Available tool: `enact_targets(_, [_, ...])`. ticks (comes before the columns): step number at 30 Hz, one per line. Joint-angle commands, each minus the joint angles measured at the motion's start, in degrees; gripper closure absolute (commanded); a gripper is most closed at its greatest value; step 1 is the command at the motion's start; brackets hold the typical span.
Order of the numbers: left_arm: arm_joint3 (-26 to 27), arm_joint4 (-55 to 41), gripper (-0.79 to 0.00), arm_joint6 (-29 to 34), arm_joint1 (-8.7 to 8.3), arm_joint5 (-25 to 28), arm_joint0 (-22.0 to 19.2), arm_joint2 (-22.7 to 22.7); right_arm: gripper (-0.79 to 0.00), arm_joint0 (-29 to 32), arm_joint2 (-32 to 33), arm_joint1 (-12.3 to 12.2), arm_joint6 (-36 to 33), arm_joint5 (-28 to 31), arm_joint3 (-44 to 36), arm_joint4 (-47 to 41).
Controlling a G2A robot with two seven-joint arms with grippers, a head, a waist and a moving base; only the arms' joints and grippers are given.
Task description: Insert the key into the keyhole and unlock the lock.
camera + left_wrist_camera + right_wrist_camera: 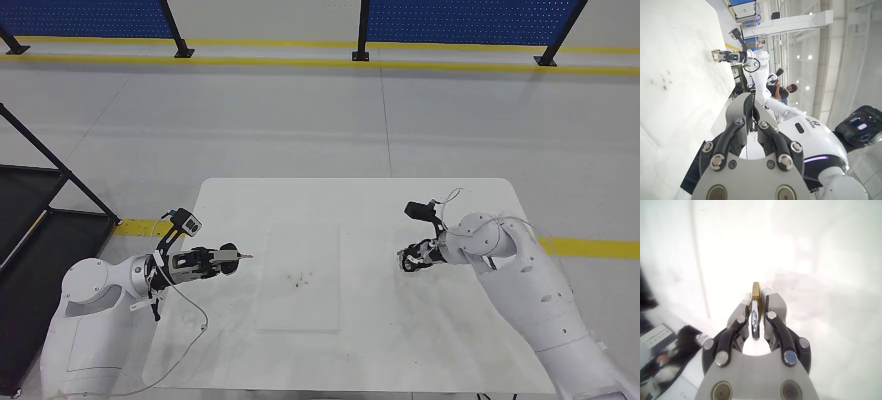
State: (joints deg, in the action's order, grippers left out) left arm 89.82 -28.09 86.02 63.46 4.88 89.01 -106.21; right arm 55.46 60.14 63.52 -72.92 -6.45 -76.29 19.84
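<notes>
Lock [755, 290] in right gripper [757, 294] jaws; key [244, 257] in left gripper [753, 103].

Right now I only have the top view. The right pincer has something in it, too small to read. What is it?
Observer: A brass padlock, clamped edge-on in the right pincer.
Operator: Which end faces out?
Observer: The brass body sticks out past the fingertips. The chrome shackle points back toward the wrist.
Operator: Left pincer closed?
Observer: Yes. The left wrist view shows the left pincer with its ribbed pads nearly together, just a thin slit between them. That fits the thin key poking out in your view.
</notes>
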Motion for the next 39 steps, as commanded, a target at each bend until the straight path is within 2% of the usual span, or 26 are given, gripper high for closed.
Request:
enact_targets(1, [0.0,0.0,0.0,0.0,0.0,0.0,0.0,0.0,0.0,3.2,4.3,-0.5,1.5,4.0,0.3,-8.1])
enact_targets(7, [0.0,0.0,0.0,0.0,0.0,0.0,0.0,0.0,0.0,11.8,11.5,-1.2,5.8,13.8,1.7,-25.5])
enact_targets(12, [0.0,0.0,0.0,0.0,0.0,0.0,0.0,0.0,0.0,16.1,13.8,-1.3,6.0,17.6,1.3,-34.8])
enact_targets(28, [0.0,0.0,0.0,0.0,0.0,0.0,0.0,0.0,0.0,16.4,14.0,-1.4,5.9,17.9,1.4,-35.0])
enact_targets(30, [0.0,0.0,0.0,0.0,0.0,0.0,0.0,0.0,0.0,17.5,13.5,-1.2,6.1,18.1,0.7,-37.3])
enact_targets(31, [0.3,-0.1,0.0,-1.2,0.08,0.1,0.3,0.7,0.0,18.1,13.4,-1.1,5.1,18.5,0.3,-40.2])
enact_targets(39, [3.0,-3.6,0.0,-6.4,1.2,2.8,1.3,10.7,0.0,23.5,13.5,-1.3,5.1,20.9,-6.4,-45.0])
